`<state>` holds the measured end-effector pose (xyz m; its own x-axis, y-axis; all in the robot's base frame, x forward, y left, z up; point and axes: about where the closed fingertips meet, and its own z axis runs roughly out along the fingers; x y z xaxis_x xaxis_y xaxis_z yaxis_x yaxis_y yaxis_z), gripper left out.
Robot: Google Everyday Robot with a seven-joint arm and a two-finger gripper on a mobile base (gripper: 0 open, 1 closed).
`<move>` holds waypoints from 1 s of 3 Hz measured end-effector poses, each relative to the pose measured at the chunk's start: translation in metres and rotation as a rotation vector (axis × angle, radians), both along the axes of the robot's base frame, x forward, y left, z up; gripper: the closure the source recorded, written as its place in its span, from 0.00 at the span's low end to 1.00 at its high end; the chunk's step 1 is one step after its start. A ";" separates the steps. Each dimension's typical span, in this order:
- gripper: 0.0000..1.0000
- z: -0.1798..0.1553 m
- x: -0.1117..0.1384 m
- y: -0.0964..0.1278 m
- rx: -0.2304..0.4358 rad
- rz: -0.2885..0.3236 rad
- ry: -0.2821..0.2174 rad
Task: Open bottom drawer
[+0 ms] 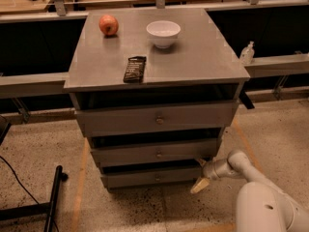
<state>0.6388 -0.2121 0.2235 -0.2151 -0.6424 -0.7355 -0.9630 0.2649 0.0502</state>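
Speckled floor [53, 139], grey cabinet [198, 57]: gripper [199, 174] sits low at the right end of the bottom drawer [140, 179], jaws apart, seemingly to catch its edge and pull

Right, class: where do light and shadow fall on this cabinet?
Camera view: the cabinet top is brightest, with a faint sheen; the gaps above the drawers are near black; the bottom drawer is dim; the gripper, at that drawer's right end, shows pale.
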 end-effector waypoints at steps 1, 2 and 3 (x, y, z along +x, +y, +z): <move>0.00 -0.014 0.002 0.002 -0.028 0.008 0.031; 0.00 -0.020 0.001 0.004 -0.050 0.015 0.057; 0.00 -0.023 -0.004 0.004 -0.061 0.028 0.092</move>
<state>0.6344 -0.2084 0.2003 -0.2611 -0.6920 -0.6730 -0.9622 0.2429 0.1234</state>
